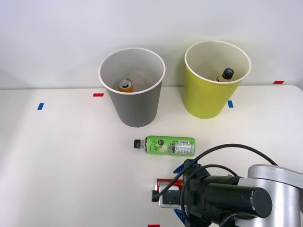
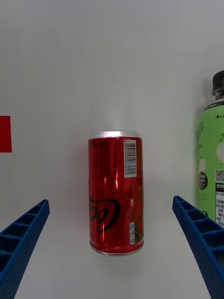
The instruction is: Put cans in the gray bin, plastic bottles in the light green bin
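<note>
Looks like the red can (image 2: 115, 192) is being lined up for a grab. It's lying flat on the table (image 1: 71, 165), framed between the spread-apart fingers of the right gripper (image 2: 112, 252), nothing gripped. 1 orange can (image 1: 125, 85) probably sits in the gray bin (image 1: 135, 111) already; a descent and squeeze is needed next.

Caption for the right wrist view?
Open right gripper straddles the red can lying on the table, green bottle alongside.
</note>
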